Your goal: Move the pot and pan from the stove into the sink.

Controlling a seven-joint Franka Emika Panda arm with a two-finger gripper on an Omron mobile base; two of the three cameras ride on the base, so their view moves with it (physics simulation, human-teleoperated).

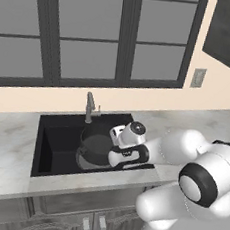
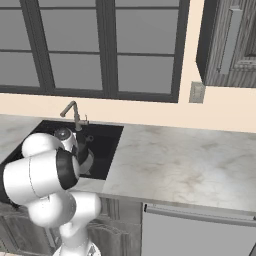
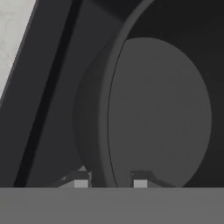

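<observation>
A: We see the pot (image 1: 94,151), round, dark grey, with upright walls and a lighter grey rim, inside the black sink (image 1: 48,150). From the left base view it sits toward the right half of the basin, in front of the faucet (image 1: 89,107).

B: Confirmed. In the hand view the pot (image 3: 157,113) shows a flat, plain grey floor and a curved wall running top to bottom. We see no long handle on it.

A: Orientation: the opening faces upward in the left base view. Being round, it has no long axis that we can name. We cannot tell whether its base rests on the sink floor or hangs just above it.

B: Relation to the gripper (image 3: 110,180): in the hand view the two fingertips stand one on either side of the pot wall, one tip outside it and one over the inside. The rim passes between them.

A: We read the jaws as open around that wall, clear gap on each side, with the pot rim not yet clamped between them. In the left base view the gripper (image 1: 114,154) reaches into the sink from the right, at the pot's right edge.

B: The marble counter (image 1: 13,146) surrounds the basin; the pot lies below its level.
</observation>
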